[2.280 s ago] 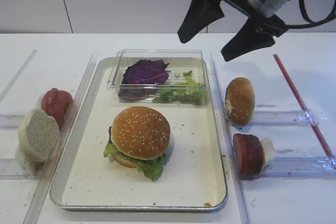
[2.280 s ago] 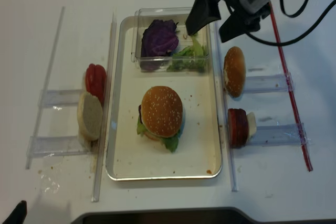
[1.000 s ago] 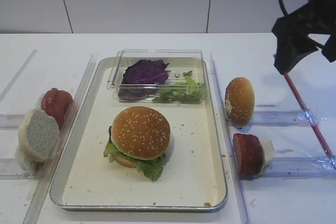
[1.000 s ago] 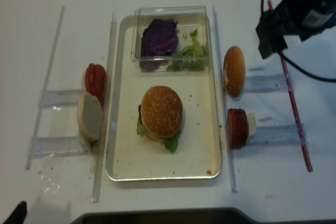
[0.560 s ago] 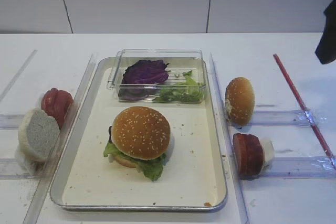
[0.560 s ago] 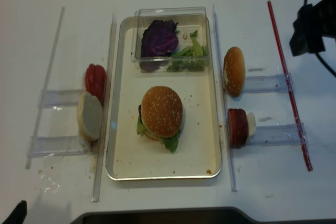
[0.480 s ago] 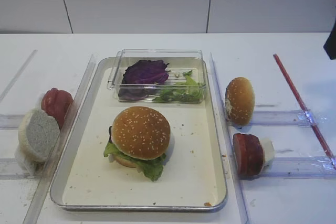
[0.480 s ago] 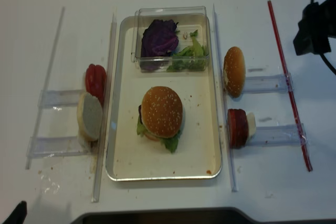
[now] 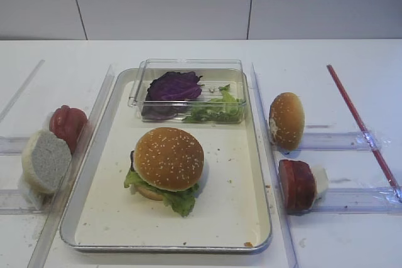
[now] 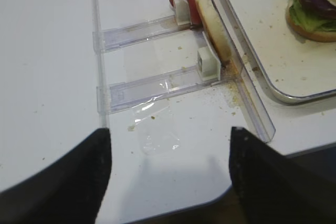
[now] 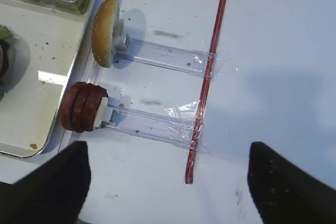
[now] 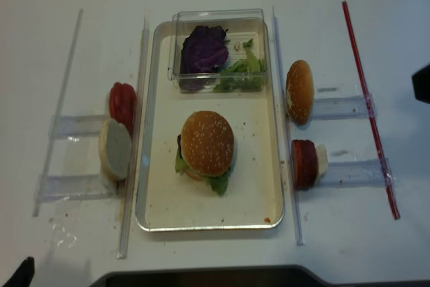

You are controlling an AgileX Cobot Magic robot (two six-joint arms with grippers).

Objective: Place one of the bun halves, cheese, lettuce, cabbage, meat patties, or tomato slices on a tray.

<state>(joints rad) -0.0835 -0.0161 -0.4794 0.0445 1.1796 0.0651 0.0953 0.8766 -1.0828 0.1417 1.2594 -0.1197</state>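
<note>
Basically, exterior high view: sesame bun top (image 9: 168,158) sits capping a stack on the tray (image 9: 237,225), lettuce (image 9: 177,200) frilling out under its front edge, so the burger looks finished, judging by the lid being on. Clear box (image 9: 188,90) at the tray's far end holds purple cabbage (image 9: 173,86) plus spare green leaves. Outside the tray, spare parts stand on edge in clear holder rails so they can be pinched from above: other golden bun half (image 9: 287,120) and meat patties (image 9: 297,184) on the right, pale bun half (image 9: 45,160) and tomato slices (image 9: 67,123) on the left. No arm in this view.

Right wrist view: right gripper (image 11: 167,182) fingers show only as two dark tips at the bottom corners, set wide apart, nothing between them, touching nothing. It hangs over bare table near the red straw (image 11: 209,72), well clear of the tray.

Left wrist view: left gripper (image 10: 169,179) likewise spread, dark tips at both lower corners, empty, over the table edge beside the left rails. Burger just visible top right.

Realsense high view: same layout from overhead; burger mid-tray, only a dark bit of the right arm at the right edge, and a dark bit at the lower left corner. Left arm parked off to the side, right arm still moving away, likely because placing is done.
</note>
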